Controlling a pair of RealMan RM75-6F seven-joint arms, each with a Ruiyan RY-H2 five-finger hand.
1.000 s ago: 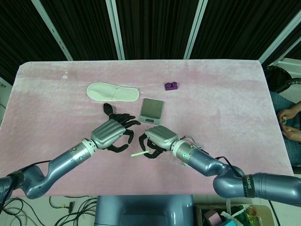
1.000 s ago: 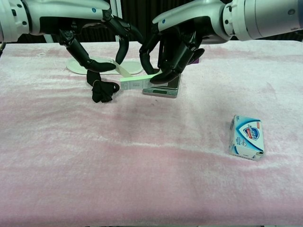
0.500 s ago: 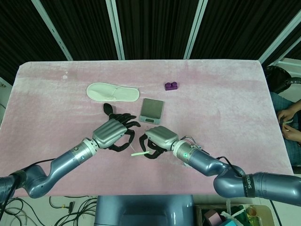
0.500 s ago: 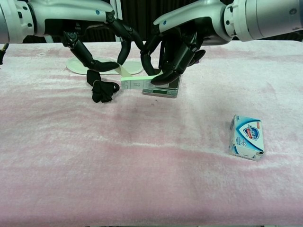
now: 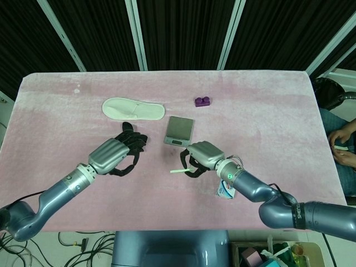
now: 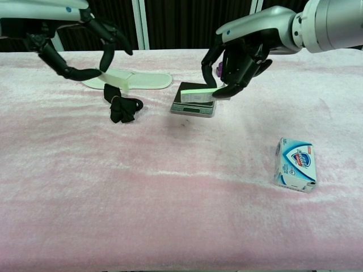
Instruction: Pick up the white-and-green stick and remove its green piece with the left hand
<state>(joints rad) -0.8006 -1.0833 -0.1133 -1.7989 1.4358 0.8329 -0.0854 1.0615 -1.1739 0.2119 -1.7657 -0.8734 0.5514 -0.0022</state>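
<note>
While my right hand [image 6: 238,65] hangs above the table [image 6: 170,192], its dark fingers are closed around the white-and-green stick [image 6: 199,86], which pokes out toward the left, tip clear of the cloth. From the head view the same stick [image 5: 179,170] shows as a pale sliver leaving the right hand [image 5: 203,157] on its left side.

My left hand [image 6: 85,51] sits well apart from the right, raised over the left part of the table. Its fingers are curled, and a pale strip, the green piece [image 6: 118,81], is pinched at the fingertips, slanting down. In the head view the left hand [image 5: 114,154] covers that piece, so I cannot confirm it there.

Other things on the pink cloth:
- 1 white slipper [image 5: 133,108] at the far left, lying flat.
- 1 black strap [image 6: 122,106], bunched up just in front of the slipper.
- 1 small scale [image 5: 179,130] near the middle, below and behind the right hand.
- 1 purple block [image 5: 202,101] further back.
- 1 soap box [image 6: 296,164] on the right, standing alone near the front edge.
</note>
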